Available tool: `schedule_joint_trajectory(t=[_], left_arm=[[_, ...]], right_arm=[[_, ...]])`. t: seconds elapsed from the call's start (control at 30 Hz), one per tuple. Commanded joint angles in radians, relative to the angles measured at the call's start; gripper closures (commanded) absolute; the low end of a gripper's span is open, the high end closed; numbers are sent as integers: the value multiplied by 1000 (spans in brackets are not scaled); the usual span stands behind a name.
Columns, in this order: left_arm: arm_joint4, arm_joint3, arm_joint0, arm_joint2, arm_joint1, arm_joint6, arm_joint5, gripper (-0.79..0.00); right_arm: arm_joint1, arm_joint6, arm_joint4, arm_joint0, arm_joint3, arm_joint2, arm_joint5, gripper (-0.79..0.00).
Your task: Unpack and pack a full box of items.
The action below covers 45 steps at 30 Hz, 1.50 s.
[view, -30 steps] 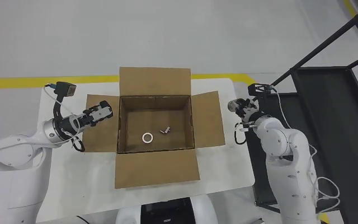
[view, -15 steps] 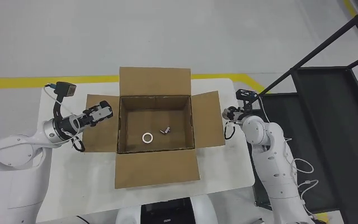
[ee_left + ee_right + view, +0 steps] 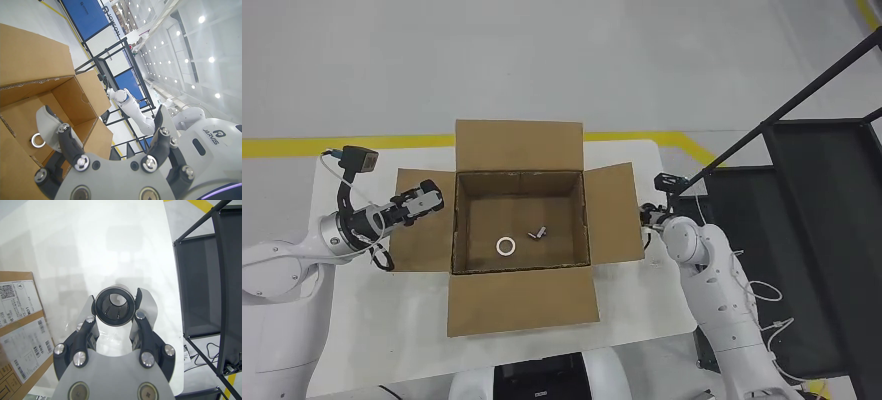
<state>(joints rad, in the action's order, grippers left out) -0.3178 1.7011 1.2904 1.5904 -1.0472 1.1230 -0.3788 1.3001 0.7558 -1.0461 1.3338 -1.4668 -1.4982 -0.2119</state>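
right gripper [image 3: 115, 300]: fingers part closed, clamped on the bearing sleeve [image 3: 113, 315] from both sides; hangs over bare table [image 3: 94, 247], just beside the box's right flap [image 3: 20, 313], between box and rack.
bearing sleeve: short hollow cylinder held at the fingertips, open end facing the wrist camera; grey metal shell, black end ring, ball tracks visible along the bore; off the table surface, contact with it cannot be told.
right gripper fingers [image 3: 149, 306]: white smooth shells, black inner pads and links, silver screw heads.
left gripper [image 3: 103, 113]: fingers spread wide, nothing between them; sits over the left flap [image 3: 427, 235], tips pointing toward the box opening; in the top view at [image 3: 427, 197].
box [image 3: 519, 147]: brown corrugated cardboard, rectangular, all four flaps folded out flat, raw fluted edges, stands mid-table.
right flap labels [image 3: 19, 298]: white printed stickers with barcodes, flat on the cardboard.
ring [image 3: 506, 245]: flat shiny metal ring on the box floor, toward the near wall, well apart from both grippers.
small metal piece [image 3: 536, 233]: grey, angular, on the box floor just beside the ring, not touching it; exact shape too small to tell.
table: white, smooth, glossy, rounded corners.
rack [image 3: 822, 200]: black metal frame with dark flat shelves, beside the table's right edge.
yellow stripe [image 3: 342, 147]: painted line on the grey floor beyond the table.
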Motion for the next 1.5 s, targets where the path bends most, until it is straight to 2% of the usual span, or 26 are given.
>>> schedule_joint_trajectory(t=[0.0, 0.27, 0.3, 0.33, 0.37, 0.67, 0.9, 1.13, 1.23, 1.33, 1.47], left_arm=[[0, 0, 0, 0, 0, 0, 0, -785], [0, 0, 0, 0, 0, 0, 0, -785], [0, 0, 0, 0, 0, 0, 0, -785], [0, 0, 0, 0, 0, 0, 0, -785], [0, 0, 0, 0, 0, 0, 0, -785], [0, 0, 0, 0, 0, 0, 0, -785], [0, 0, 0, 0, 0, 0, 0, -785], [0, 0, 0, 0, 0, 0, 0, -785], [0, 0, 0, 0, 0, 0, 0, -785], [0, 0, 0, 0, 0, 0, 0, -785], [0, 0, 0, 0, 0, 0, 0, -785]], right_arm=[[1, -10, -2, -8, 13, 8, -5, 0], [3, -33, -28, -21, 38, 36, -37, 0], [4, -34, -23, -21, 38, 37, -38, -194], [4, -36, -24, -19, 39, 38, -39, -422], [4, -36, -21, -17, 39, 40, -42, -785], [2, -48, 1, 11, -16, 27, -44, -785], [-9, -93, -47, 103, -265, -40, -76, -785], [-10, -194, -58, 193, -497, -97, -111, -785], [-11, -206, 28, 215, -561, -94, 2, -785], [-18, -196, 33, 215, -602, -86, 135, -785], [-22, -128, 60, 171, -634, -25, 263, -785]])
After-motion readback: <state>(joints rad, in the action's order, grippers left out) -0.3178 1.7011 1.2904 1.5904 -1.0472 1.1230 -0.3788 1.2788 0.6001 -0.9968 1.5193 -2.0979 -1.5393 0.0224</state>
